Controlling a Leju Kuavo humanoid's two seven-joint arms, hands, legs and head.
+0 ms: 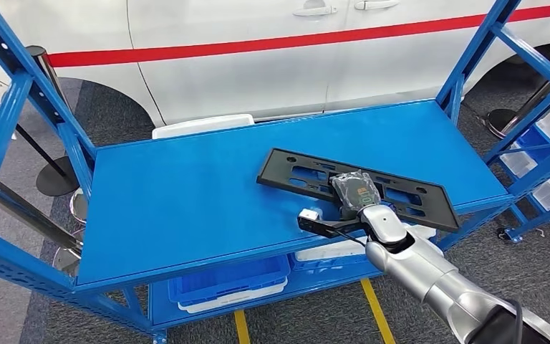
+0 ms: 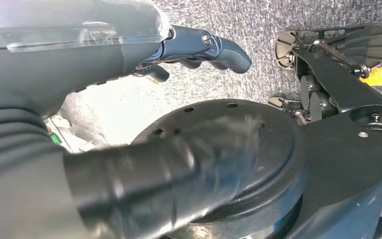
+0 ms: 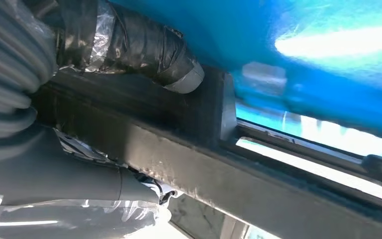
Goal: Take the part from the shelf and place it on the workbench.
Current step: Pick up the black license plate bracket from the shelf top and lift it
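The long flat black plastic part (image 1: 358,188) with rectangular cutouts is held above the blue metal shelf (image 1: 186,193), near its front right corner. The right hand (image 1: 356,192) grips the part's front edge. The left hand (image 2: 194,50) hangs with fingers loosely curled, holding nothing.

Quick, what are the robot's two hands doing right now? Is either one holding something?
Right hand: gripping the near edge of the black part above the blue shelf.
Left hand: hanging by the robot's body over the floor, holding nothing, fingers curled.
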